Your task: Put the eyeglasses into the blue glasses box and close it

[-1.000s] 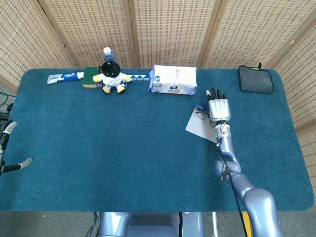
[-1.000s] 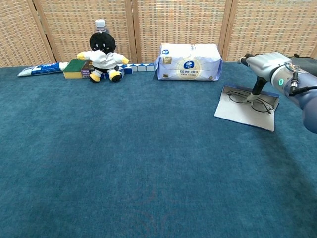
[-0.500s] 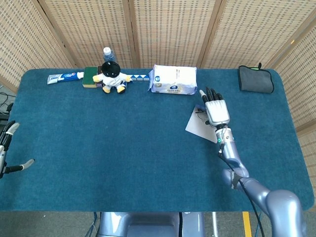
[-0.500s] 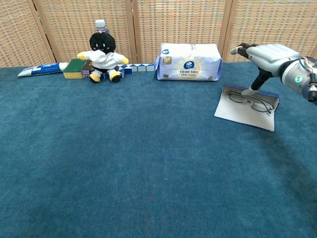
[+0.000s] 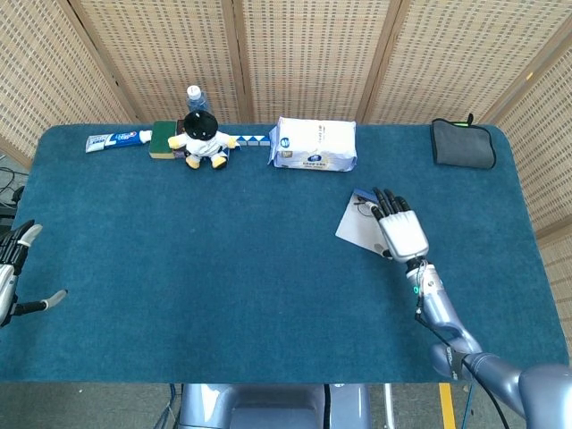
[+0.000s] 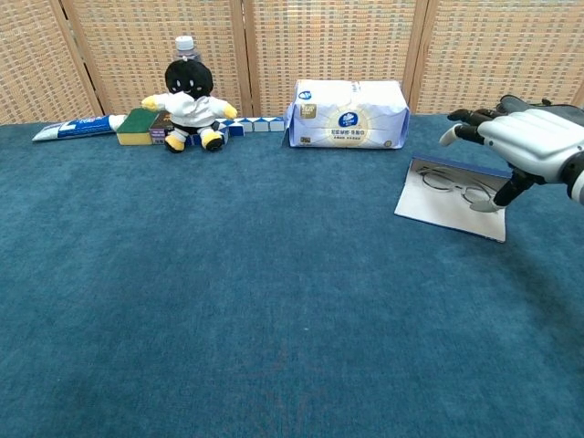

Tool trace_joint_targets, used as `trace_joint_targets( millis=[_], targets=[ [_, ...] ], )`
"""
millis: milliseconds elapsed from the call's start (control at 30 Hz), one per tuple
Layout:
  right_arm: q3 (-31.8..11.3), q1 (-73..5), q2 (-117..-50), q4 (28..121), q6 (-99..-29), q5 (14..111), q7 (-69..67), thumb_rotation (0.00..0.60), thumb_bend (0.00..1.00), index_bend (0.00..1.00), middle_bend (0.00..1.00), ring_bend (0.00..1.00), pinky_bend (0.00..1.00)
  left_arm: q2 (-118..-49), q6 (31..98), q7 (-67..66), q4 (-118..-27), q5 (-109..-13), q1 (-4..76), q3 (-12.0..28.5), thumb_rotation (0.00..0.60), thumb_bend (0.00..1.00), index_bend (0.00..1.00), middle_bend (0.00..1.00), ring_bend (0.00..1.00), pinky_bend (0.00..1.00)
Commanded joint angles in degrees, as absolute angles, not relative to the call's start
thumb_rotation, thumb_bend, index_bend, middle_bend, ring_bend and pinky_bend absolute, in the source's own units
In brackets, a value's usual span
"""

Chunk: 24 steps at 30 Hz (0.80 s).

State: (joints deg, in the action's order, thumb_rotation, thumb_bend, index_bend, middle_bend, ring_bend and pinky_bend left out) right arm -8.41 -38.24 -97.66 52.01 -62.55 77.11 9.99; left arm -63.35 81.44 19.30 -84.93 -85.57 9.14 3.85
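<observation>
The blue glasses box point(image 6: 444, 206) lies open and flat on the right part of the table, its pale inner panel facing up; it also shows in the head view point(image 5: 358, 226). The eyeglasses point(image 6: 455, 185) rest inside it near the back edge. My right hand point(image 6: 529, 146) hovers above the box's right end with fingers spread, holding nothing; from above, my right hand point(image 5: 399, 229) covers part of the box. My left hand point(image 5: 12, 271) sits at the table's far left edge, fingers apart and empty.
Along the back edge stand a tissue pack point(image 5: 313, 144), a plush doll point(image 5: 203, 138), a water bottle point(image 5: 195, 96), a green sponge point(image 5: 164, 139) and a toothpaste tube point(image 5: 116, 139). A black pouch point(image 5: 462, 143) lies at the back right corner.
My right hand has drawn back toward me. The glasses stay in the box. My left hand drifted slightly nearer.
</observation>
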Motion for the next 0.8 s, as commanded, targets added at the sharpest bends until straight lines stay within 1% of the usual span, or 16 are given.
trace_joint_targets(
  millis=[33,200,267,333,567,800],
  targets=[
    [-7.8,-38.0,-98.8,51.0,-63.4,78.0,10.4,0.600,0.24,0.21,0.03,0.00,0.17,-63.4,81.5,19.2,-84.9,-85.6,9.1,3.8,0.600,0.00,0.00,0.00,0.00,0.00],
    [-7.9,-38.3,-100.8,51.2,-63.7,78.6,11.5,0.600,0.28,0.25,0.03,0.00,0.17,-63.4,81.5,19.1,-85.0,-85.5,9.1,3.8,0.600,0.00,0.00,0.00,0.00,0.00],
    [-8.3,-38.6,-101.6,51.4,-63.3,78.4,12.3,0.600,0.33,0.27,0.03,0.00,0.17,-63.4,81.6,19.2,-85.0,-85.5,9.1,3.9,0.600,0.00,0.00,0.00,0.00,0.00],
    [-8.6,-38.9,-102.5,51.0,-62.4,77.7,13.4,0.600,0.36,0.28,0.03,0.00,0.17,-63.4,81.7,19.3,-85.0,-85.5,9.1,3.8,0.600,0.00,0.00,0.00,0.00,0.00],
    [-9.0,-39.5,-104.7,47.9,-60.3,76.6,15.7,0.600,0.36,0.29,0.03,0.00,0.17,-63.3,81.7,19.5,-84.9,-85.5,9.0,3.8,0.600,0.00,0.00,0.00,0.00,0.00],
    [-8.5,-39.2,-105.9,45.7,-60.3,77.2,14.9,0.600,0.36,0.29,0.04,0.00,0.17,-63.4,81.4,19.4,-84.9,-85.3,9.2,3.8,0.600,0.00,0.00,0.00,0.00,0.00]
  ],
)
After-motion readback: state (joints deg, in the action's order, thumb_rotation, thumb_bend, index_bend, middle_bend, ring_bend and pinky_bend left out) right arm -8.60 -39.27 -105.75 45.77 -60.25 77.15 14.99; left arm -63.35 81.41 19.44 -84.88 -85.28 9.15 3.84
